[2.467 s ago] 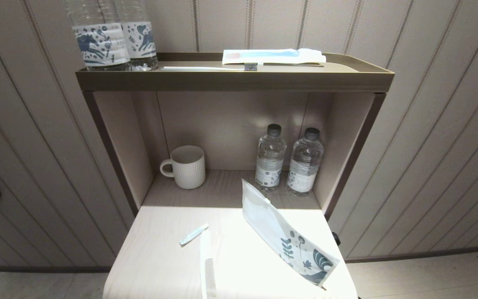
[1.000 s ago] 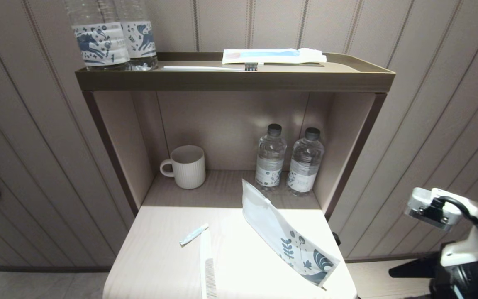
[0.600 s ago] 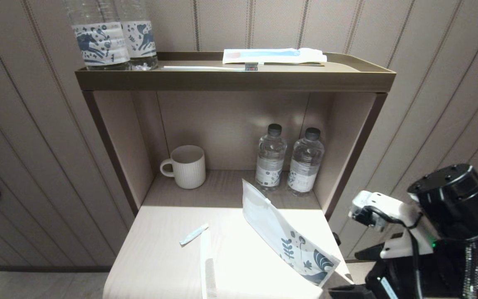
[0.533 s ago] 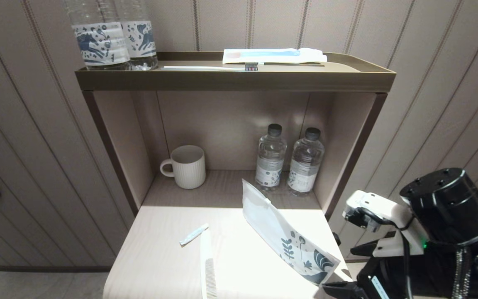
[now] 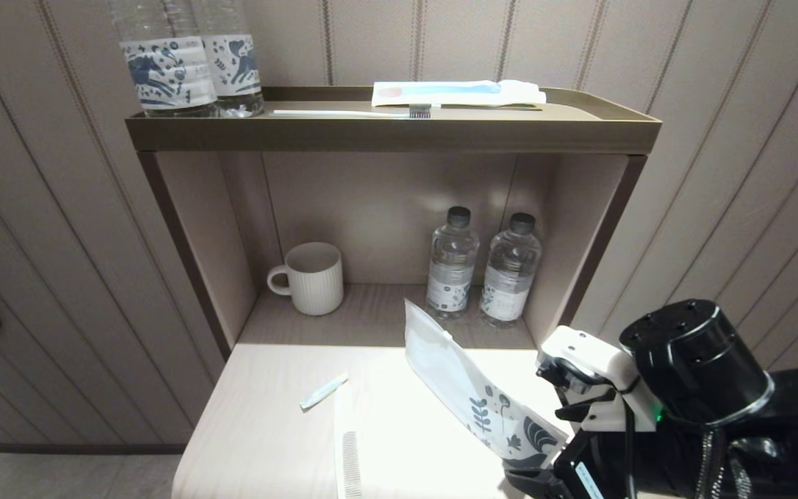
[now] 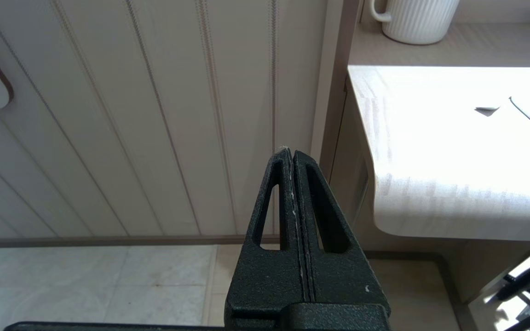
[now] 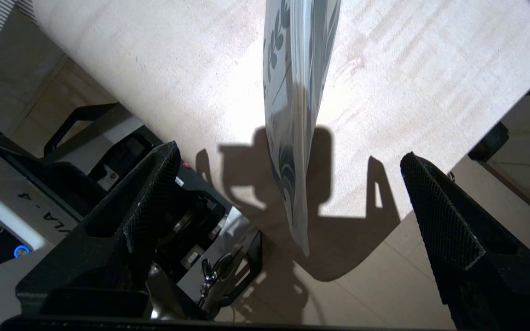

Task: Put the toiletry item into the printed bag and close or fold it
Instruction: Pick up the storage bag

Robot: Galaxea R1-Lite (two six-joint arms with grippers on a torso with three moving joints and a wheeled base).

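The printed bag (image 5: 472,395), a flat white semi-translucent plastic zip pouch with dark-blue leaf print, stands on its long edge slantwise on the pale wooden tabletop (image 5: 267,430), its printed end pointing toward five o'clock and overhanging the table's corner. The right gripper (image 7: 288,211) hangs at that corner, its black fingers (image 7: 150,193) spread wide on either side of the bag's end, touching nothing. The left gripper (image 6: 292,158) sits clenched, empty, at nine o'clock off the table.

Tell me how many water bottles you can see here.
4. Two water bottles stand side by side in the lower shelf nook, and two more stand at the top shelf's left end, tops cropped.
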